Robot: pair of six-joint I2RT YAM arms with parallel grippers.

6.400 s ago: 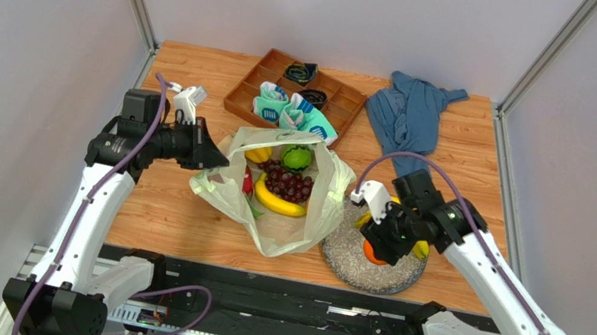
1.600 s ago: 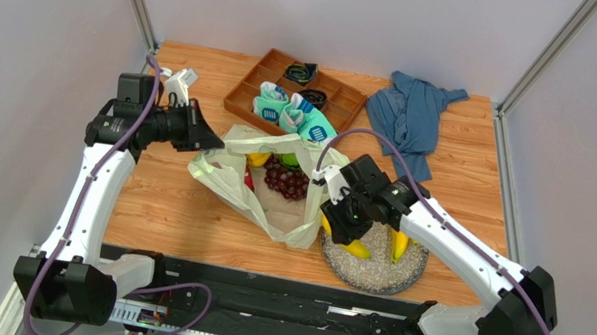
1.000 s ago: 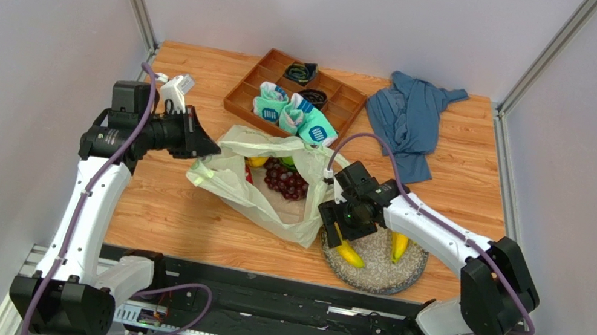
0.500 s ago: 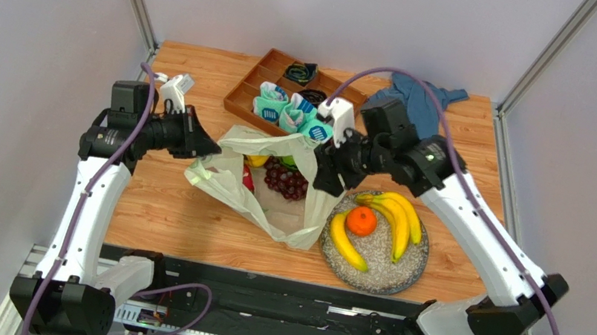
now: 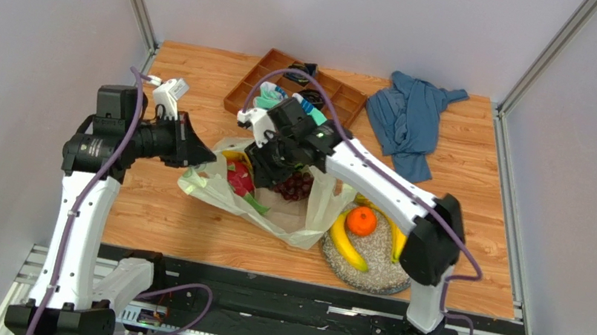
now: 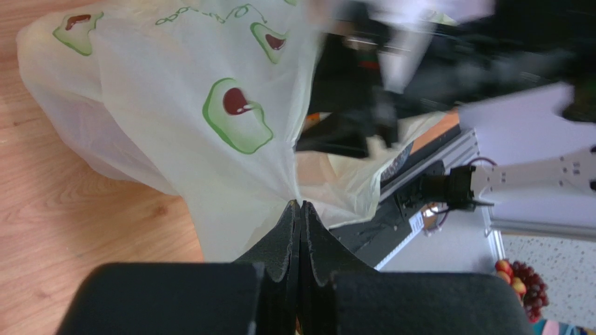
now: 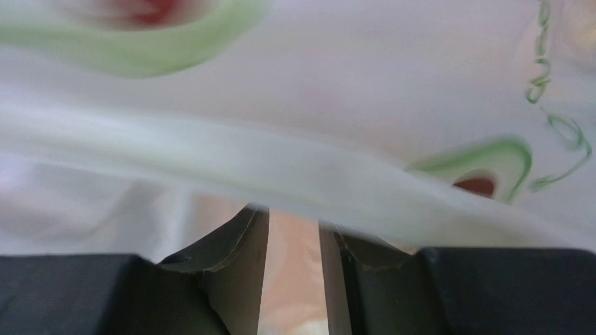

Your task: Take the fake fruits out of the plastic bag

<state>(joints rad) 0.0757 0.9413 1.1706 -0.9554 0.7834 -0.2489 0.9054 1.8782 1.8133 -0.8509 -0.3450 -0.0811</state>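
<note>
Several fake fruits (image 5: 241, 179): dragon fruit and grapes (image 5: 297, 187) lie inside plastic bag (image 5: 301, 228), mid-table.
Bag axis: roughly far-to-near, mouth towards near side.
Left gripper (image 6: 300, 206): pressed together on bag rim, apparently to stretch the mouth open.
Right gripper (image 7: 294, 218): narrowly parted inside mouth, nothing visibly held.
Plate (image 5: 376, 273): bananas (image 5: 342, 240), orange (image 5: 362, 221).

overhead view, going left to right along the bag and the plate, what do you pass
left pincer shut on the translucent pale green plastic bag → pink plastic dragon fruit → purple plastic grapes → round orange fruit on the speckled grey plate
</note>
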